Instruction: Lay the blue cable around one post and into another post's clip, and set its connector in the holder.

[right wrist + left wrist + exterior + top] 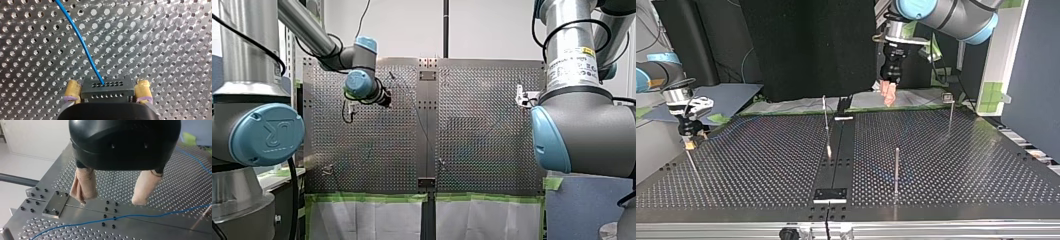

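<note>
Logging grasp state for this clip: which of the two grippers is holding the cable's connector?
My right gripper: its yellow pads clamp the black connector; my left gripper hangs open and empty.

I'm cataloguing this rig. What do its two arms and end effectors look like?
My left arm and my right arm are silver-grey tubes with light-blue joint caps and black cables; the right bears a white label. My left end effector has a black rounded body and beige padded fingers; my right end effector has yellow pads.
</note>
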Controlling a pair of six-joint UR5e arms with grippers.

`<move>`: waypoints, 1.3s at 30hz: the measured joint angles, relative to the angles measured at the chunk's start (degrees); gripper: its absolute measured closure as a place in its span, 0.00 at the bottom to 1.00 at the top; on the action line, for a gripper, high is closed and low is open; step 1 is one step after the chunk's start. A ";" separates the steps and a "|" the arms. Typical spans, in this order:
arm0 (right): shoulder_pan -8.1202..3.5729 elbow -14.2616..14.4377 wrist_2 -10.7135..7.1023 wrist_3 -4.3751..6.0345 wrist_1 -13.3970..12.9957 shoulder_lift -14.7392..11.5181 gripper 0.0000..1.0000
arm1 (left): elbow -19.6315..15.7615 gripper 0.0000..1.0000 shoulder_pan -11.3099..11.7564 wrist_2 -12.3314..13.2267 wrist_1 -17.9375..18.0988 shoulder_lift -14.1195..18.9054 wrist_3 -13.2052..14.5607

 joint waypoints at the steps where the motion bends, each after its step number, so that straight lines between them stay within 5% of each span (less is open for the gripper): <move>1: 0.00 0.00 0.00 0.00 0.00 0.00 0.00 | -0.09 0.00 0.08 0.33 0.31 0.02 -0.30; 39: 0.00 0.00 0.00 0.00 0.00 0.00 0.00 | 0.02 0.00 0.78 1.77 0.39 0.07 -1.33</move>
